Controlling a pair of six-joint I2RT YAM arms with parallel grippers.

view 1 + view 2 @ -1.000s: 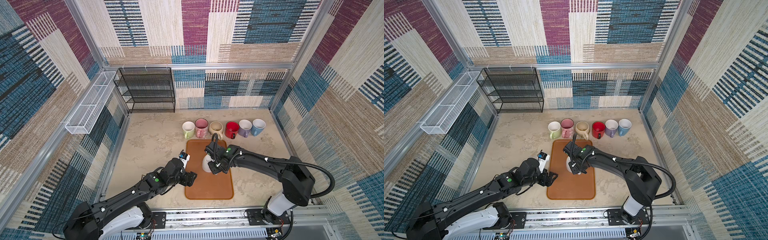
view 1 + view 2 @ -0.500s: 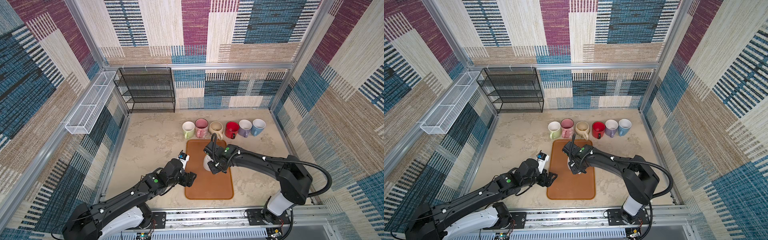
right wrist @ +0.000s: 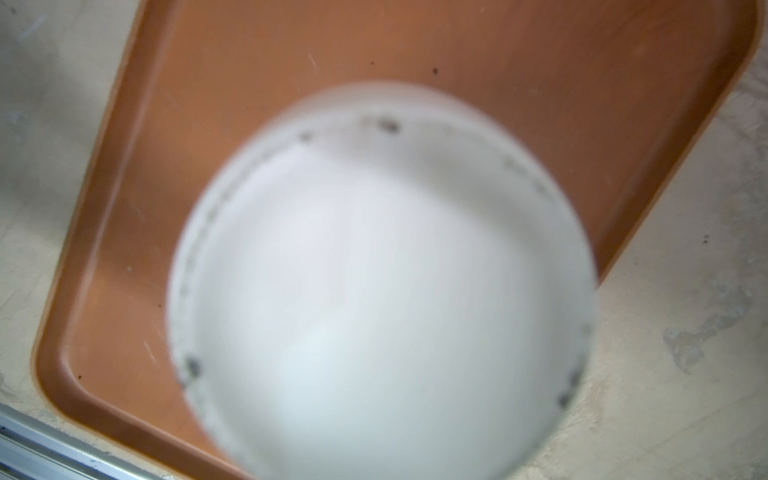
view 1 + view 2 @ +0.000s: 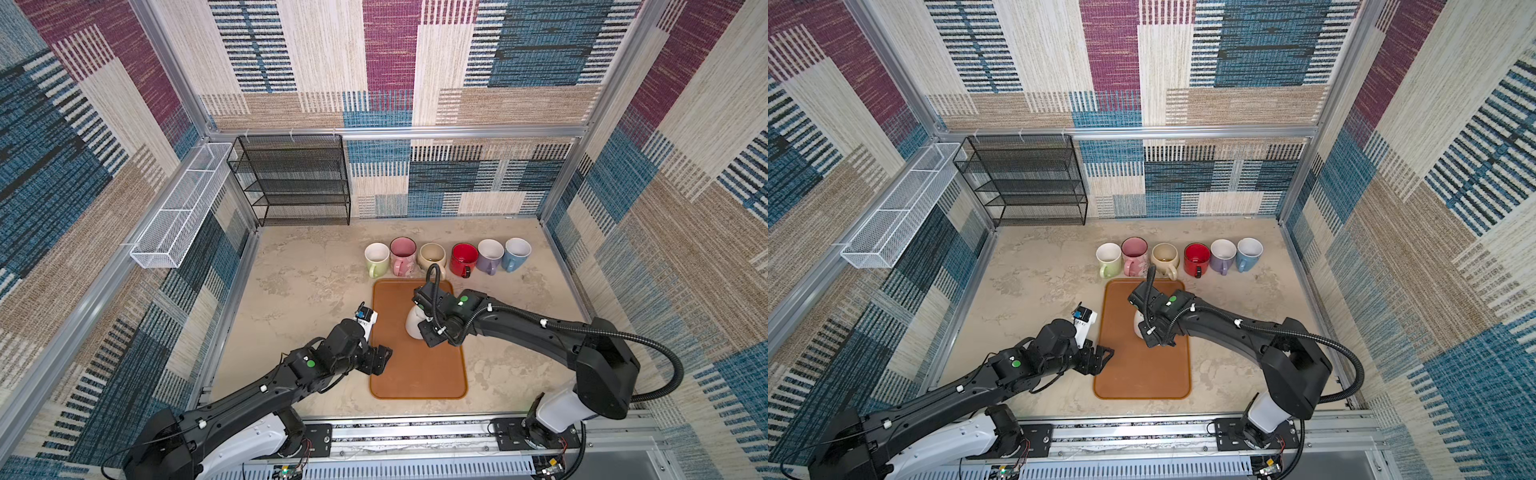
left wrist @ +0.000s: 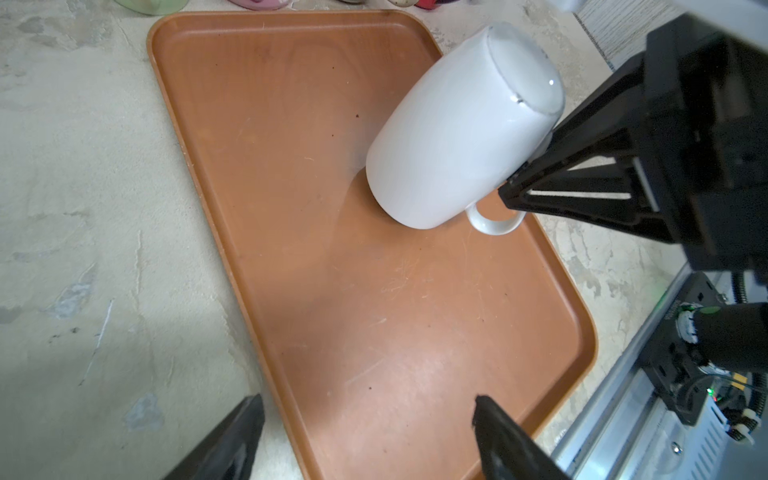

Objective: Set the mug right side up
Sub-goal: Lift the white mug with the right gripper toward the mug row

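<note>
A white mug [image 4: 412, 326] [image 4: 1136, 326] is held tilted just above the brown tray [image 4: 415, 374] [image 4: 1142, 374], its base raised and its mouth facing down. In the left wrist view the mug's lower rim is clear of the tray [image 5: 374, 311]. There my right gripper [image 5: 513, 189] is shut on the mug's handle [image 5: 494, 224]. The right wrist view shows only the mug's blurred base [image 3: 382, 291] over the tray [image 3: 124, 249]; its own jaws are hidden. My left gripper [image 4: 384, 359] [image 4: 1106, 357] [image 5: 368, 405] stands open over the tray's left edge, holding nothing.
Several coloured mugs [image 4: 446, 259] stand upright in a row just behind the tray. A black wire rack [image 4: 295, 183] sits at the back left, and a white wire basket [image 4: 178, 212] hangs on the left wall. The metal rail [image 4: 415, 432] runs along the front.
The right gripper has shifted only slightly at the mug, which is now held tilted just above the tray. The left arm has hardly moved.
</note>
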